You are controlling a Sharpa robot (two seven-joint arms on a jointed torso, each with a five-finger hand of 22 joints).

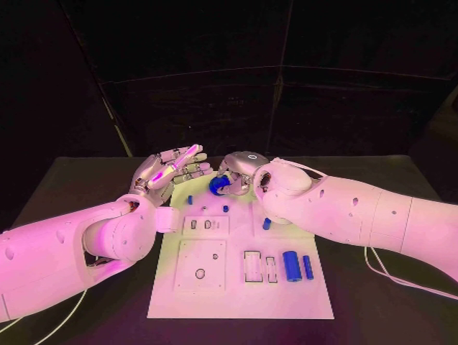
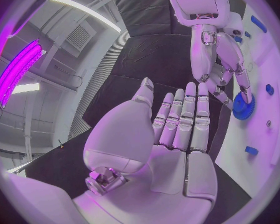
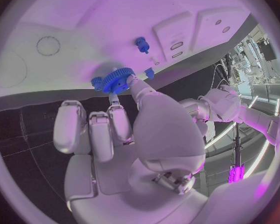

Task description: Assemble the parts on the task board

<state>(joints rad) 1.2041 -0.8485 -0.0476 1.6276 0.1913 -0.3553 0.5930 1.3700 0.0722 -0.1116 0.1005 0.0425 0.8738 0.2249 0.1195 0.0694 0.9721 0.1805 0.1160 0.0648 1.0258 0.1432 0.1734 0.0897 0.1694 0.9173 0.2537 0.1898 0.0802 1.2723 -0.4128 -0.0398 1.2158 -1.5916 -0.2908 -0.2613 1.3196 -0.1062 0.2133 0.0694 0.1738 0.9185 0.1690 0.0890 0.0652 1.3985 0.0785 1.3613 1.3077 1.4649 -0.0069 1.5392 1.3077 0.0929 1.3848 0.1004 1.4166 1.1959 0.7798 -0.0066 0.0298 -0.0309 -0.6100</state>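
The white task board (image 1: 239, 287) lies in the middle of the table. At its far end my right hand (image 1: 244, 168) pinches a blue gear (image 1: 219, 185) between thumb and a finger; the right wrist view shows the gear (image 3: 115, 79) at my right hand's (image 3: 127, 134) fingertips over the board (image 3: 84, 20). Whether the gear touches the board I cannot tell. My left hand (image 1: 172, 169) is raised just left of it, fingers straight and apart, holding nothing. In the left wrist view the flat left hand (image 2: 177, 134) faces the right hand (image 2: 217, 59) and the gear (image 2: 243, 106).
On the board lie a thick blue cylinder (image 1: 291, 265) and a thinner blue pin (image 1: 308, 267) at the near right, with small blue pieces (image 1: 267, 223) (image 1: 226, 208) (image 1: 189, 199) farther back. A blue peg (image 3: 140, 44) is close to the gear. Black table surrounds the board.
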